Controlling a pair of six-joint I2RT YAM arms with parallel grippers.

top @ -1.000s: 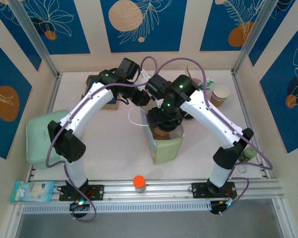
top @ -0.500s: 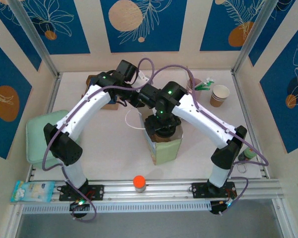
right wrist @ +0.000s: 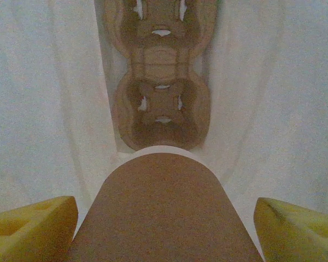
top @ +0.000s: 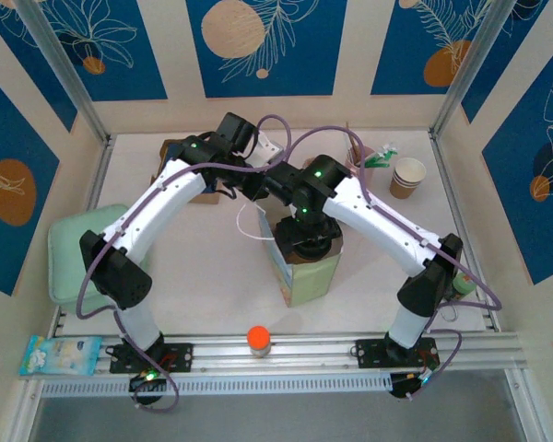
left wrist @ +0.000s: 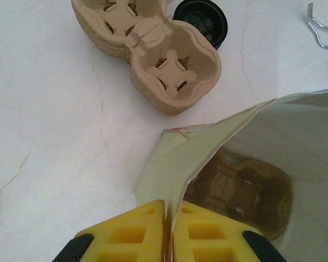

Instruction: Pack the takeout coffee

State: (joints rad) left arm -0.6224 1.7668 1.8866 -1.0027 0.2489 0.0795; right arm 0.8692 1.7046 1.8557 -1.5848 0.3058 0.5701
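Observation:
A pale green paper bag (top: 310, 274) stands open in mid table. My left gripper (left wrist: 168, 218) is shut on the bag's upper edge (left wrist: 177, 164), pinching the paper between its yellow fingers; from above it (top: 267, 195) sits at the bag's back left corner. My right gripper (top: 306, 241) hangs over the bag's mouth. Between its yellow fingers (right wrist: 35, 224) is a brown paper coffee cup (right wrist: 164, 213), held inside the bag above a cardboard cup carrier (right wrist: 161, 71) on the bag's floor. That carrier (left wrist: 243, 191) also shows through the opening in the left wrist view.
A stack of spare cardboard carriers (left wrist: 153, 49) and a black lid (left wrist: 203, 19) lie behind the bag. Paper cups (top: 408, 177) stand at the back right. A mint green box (top: 74, 262) sits at the left edge, an orange-capped bottle (top: 259, 340) on the front rail.
My right arm has come down over the bag with the cup. My left gripper's fingers have drawn tighter on the bag's edge.

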